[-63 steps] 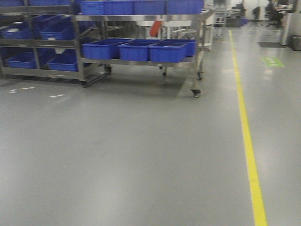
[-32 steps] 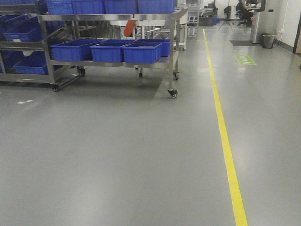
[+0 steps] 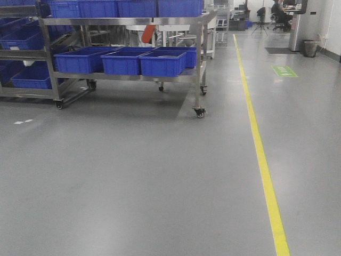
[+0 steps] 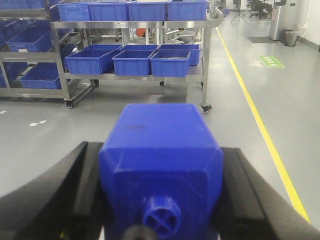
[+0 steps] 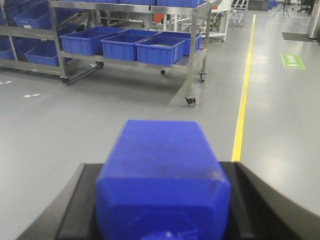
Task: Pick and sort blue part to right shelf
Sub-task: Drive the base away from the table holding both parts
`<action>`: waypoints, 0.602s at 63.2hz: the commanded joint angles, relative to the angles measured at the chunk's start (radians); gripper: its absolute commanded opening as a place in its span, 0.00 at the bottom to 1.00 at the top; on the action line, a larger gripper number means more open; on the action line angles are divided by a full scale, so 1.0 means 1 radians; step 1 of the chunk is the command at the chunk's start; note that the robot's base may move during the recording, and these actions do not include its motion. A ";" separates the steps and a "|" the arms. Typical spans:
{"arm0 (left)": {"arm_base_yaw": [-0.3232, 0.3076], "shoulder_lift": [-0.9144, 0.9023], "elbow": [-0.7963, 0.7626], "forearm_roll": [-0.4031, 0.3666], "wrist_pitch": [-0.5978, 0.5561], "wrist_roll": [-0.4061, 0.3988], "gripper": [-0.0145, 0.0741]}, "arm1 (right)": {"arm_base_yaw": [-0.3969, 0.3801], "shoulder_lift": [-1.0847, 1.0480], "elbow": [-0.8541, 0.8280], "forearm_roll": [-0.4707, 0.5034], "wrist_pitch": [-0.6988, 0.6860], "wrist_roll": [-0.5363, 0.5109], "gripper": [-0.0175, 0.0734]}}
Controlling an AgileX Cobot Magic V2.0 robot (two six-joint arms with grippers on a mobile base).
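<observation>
My right gripper [image 5: 162,169] is shut on the blue part [image 5: 162,150], a solid-blue square block with sloped shoulders; its cap is cut off by the bottom edge. My left gripper [image 4: 160,154] is shut on another blue block [image 4: 160,135] with a small round knob [image 4: 161,216] facing the camera. The right shelf [image 3: 125,21], a steel rack on casters with blue bins [image 3: 162,63], stands far ahead at upper left; it also shows in the left wrist view [image 4: 135,24] and the right wrist view [image 5: 125,62]. Neither gripper shows in the front view.
A second rack with blue bins [image 3: 24,77] stands left of the right shelf. A yellow floor line [image 3: 261,154] runs away on the right. A green floor sign [image 3: 284,71], a bin [image 3: 310,48] and a seated person [image 3: 279,13] are far back right. Grey floor lies between me and the racks.
The front view has swung: the racks and the yellow line shifted left in the picture, then settled slightly lower. The blur is gone.
</observation>
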 commanded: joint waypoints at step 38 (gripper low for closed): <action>-0.002 0.014 -0.029 0.000 -0.093 -0.002 0.52 | -0.008 0.007 -0.032 -0.001 -0.092 -0.007 0.70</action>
